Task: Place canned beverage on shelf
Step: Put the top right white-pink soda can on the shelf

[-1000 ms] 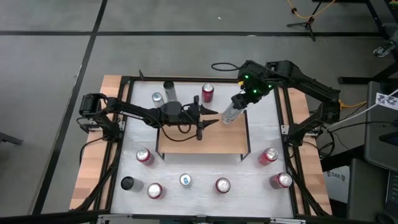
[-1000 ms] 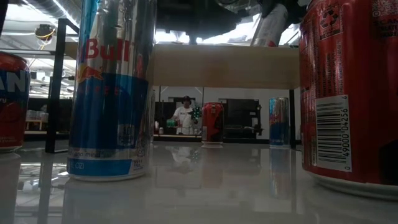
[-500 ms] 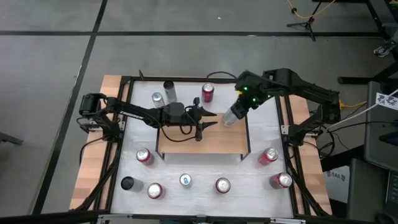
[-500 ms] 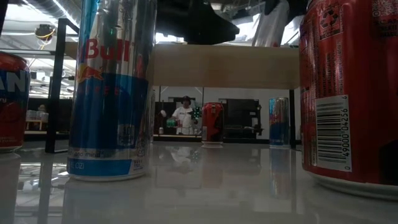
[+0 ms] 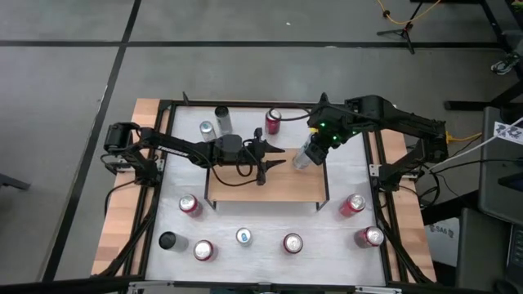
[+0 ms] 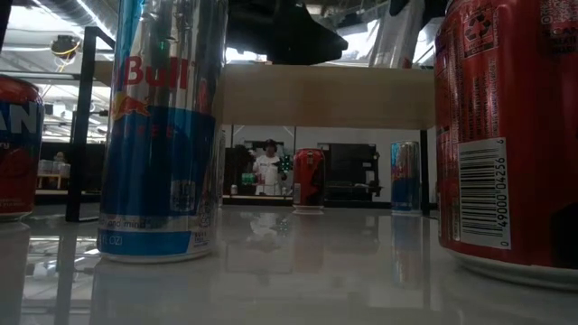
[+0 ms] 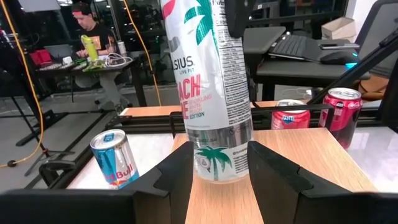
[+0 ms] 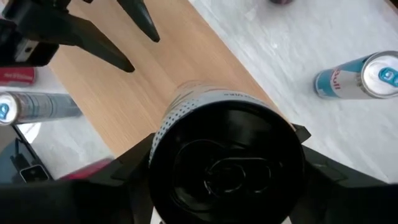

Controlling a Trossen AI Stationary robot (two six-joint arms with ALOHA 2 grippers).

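Right gripper (image 5: 309, 152) has carried the tall can (image 5: 304, 155) inward to the shelf (image 5: 270, 189) back-right corner.
Jaws pinch the can near its top; left gripper (image 5: 274, 158) hovers over the shelf, jaws spread. Level the can, lower fully onto the board, then release.

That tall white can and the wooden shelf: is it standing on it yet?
Cannot tell. In the left wrist view the white can, gripped by the right hand, hangs low over the shelf, but no gap or contact shows plainly.
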